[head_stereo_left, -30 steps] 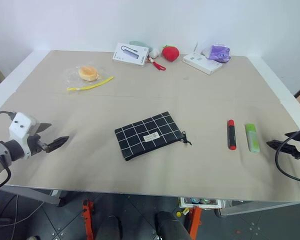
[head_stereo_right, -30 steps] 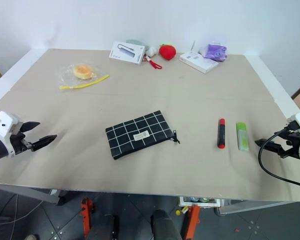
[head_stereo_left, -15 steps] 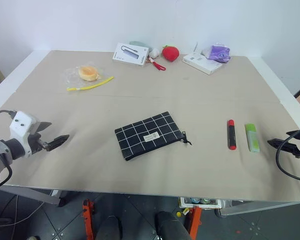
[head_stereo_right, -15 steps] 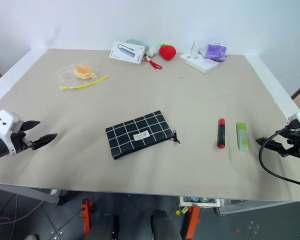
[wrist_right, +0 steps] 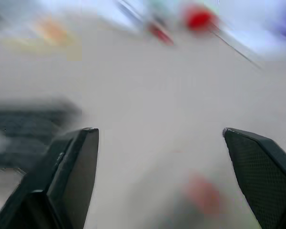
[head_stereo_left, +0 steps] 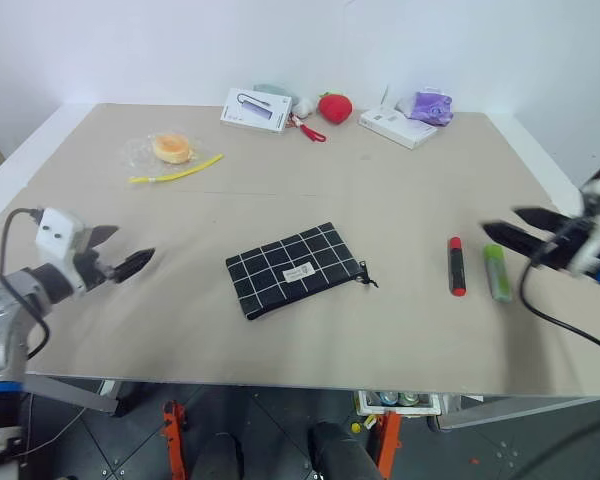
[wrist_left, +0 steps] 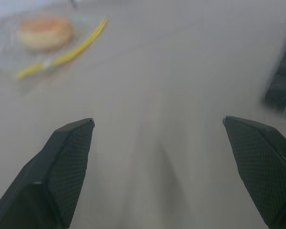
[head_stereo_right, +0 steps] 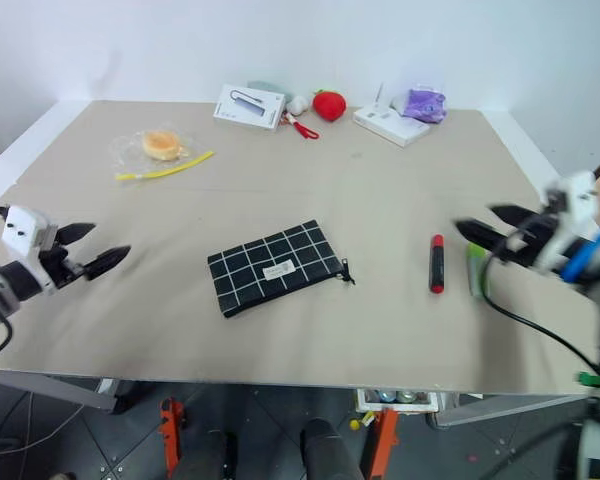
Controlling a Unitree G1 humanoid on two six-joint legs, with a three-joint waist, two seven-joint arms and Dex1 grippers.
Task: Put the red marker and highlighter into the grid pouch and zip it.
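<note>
The grid pouch (head_stereo_left: 295, 270) lies flat at the middle of the table, its zipper cord pointing right. To its right lies the red marker (head_stereo_left: 456, 266), with the light-green highlighter (head_stereo_left: 497, 272) just beyond it. My right gripper (head_stereo_left: 502, 222) hovers blurred just above and behind the highlighter, pointing left, its fingers (wrist_right: 69, 171) wide apart and open with nothing between them. My left gripper (head_stereo_left: 130, 250) hangs over the table's left part, well clear of the pouch, open and empty, its fingers (wrist_left: 62, 167) spread; the pouch's corner (wrist_left: 283, 86) shows ahead of them.
Along the far edge stand a white box (head_stereo_left: 253, 110), red scissors (head_stereo_left: 310, 130), a strawberry plush (head_stereo_left: 333, 107), another white box (head_stereo_left: 398, 126) and a purple packet (head_stereo_left: 427, 105). A bagged bun (head_stereo_left: 175, 148) and a yellow strip (head_stereo_left: 180, 170) lie far left.
My right gripper has swung quickly left and up from the table's right edge to above the highlighter. The left gripper has moved a little right, toward the pouch. The camera shifted slightly.
</note>
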